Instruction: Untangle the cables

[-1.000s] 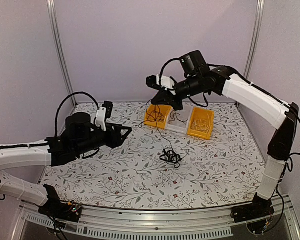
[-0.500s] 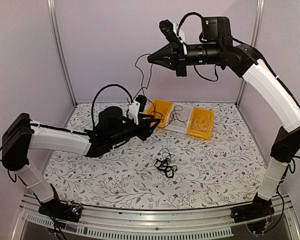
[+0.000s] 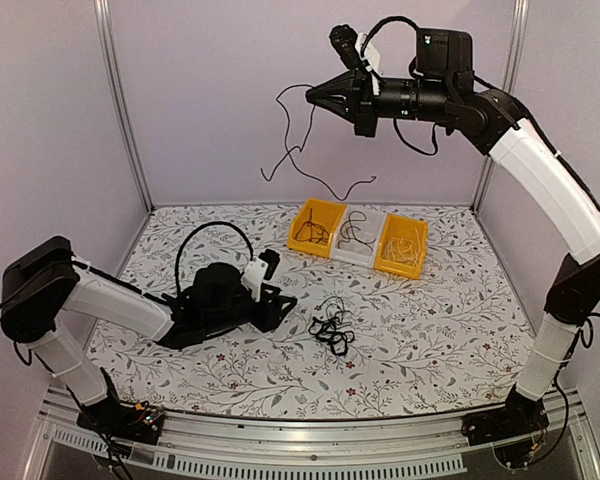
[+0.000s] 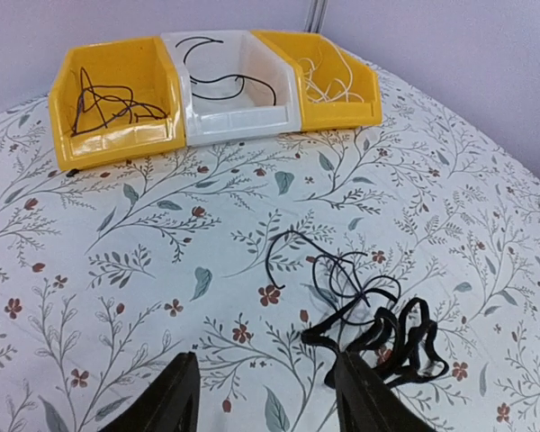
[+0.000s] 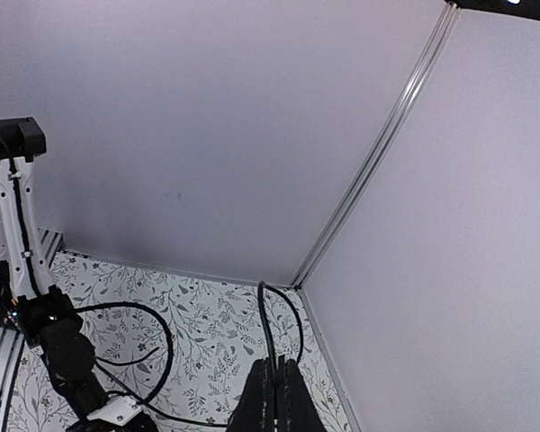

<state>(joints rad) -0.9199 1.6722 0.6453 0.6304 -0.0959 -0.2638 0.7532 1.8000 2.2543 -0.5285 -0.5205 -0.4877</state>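
Right gripper (image 3: 315,97) pinched a thin black cable (image 3: 298,148) aloft; left gripper (image 4: 266,362), jaws apart, hovered beside a wiry black clump (image 4: 371,322).

Left arm (image 3: 110,300) stretches low over the worktop at lower left, its jaws parted. Right arm (image 3: 540,180) reaches high to upper centre, jaws pinched together on a cable (image 5: 265,324).

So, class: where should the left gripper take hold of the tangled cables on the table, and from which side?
Probably the thin loop sticking out of the cables toward the bins, from the side of the open left gripper: it lies free of the knot.
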